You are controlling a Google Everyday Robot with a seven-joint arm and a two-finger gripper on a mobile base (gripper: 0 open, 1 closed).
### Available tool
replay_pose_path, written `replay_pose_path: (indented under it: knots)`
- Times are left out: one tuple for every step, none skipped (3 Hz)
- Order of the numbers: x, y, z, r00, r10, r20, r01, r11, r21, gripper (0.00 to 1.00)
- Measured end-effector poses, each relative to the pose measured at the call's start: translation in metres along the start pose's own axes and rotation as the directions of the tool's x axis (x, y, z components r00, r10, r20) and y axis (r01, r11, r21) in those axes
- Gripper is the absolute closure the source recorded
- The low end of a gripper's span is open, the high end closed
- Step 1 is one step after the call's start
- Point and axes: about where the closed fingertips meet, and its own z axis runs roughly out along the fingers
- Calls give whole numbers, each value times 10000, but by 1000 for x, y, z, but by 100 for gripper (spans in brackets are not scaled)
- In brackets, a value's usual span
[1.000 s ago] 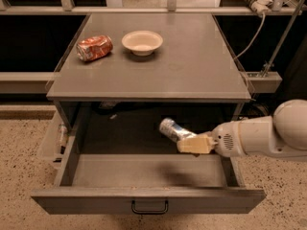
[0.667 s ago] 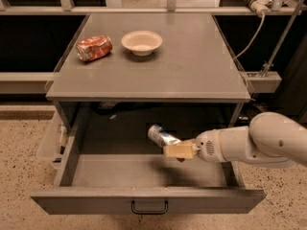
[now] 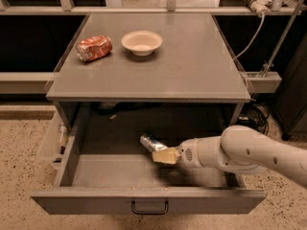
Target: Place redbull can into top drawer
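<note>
The top drawer [image 3: 144, 201] is pulled open under the table, a wide grey metal drawer with a small dark handle on its front. My gripper [image 3: 162, 153] reaches in from the right on a white arm and is shut on the redbull can [image 3: 150, 142], a slim silver can. The can points up and to the left and hangs over the middle of the drawer floor. I cannot tell whether it touches the floor.
On the table top [image 3: 192, 66] lie a crushed orange-red can [image 3: 94, 48] and a pale bowl [image 3: 141, 42]. A small pale side tray [image 3: 52, 145] hangs at the left of the drawer. Cables and a post stand at the right.
My gripper has carried the redbull can leftward and lower into the drawer, from the right side toward the middle.
</note>
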Motion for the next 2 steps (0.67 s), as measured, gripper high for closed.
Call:
replay_pose_path:
  knots:
    - [-4,-3,1,9999,-14,125,12,9999,121,82]
    - [-4,-3,1,9999,-14,125,12,9999,121,59]
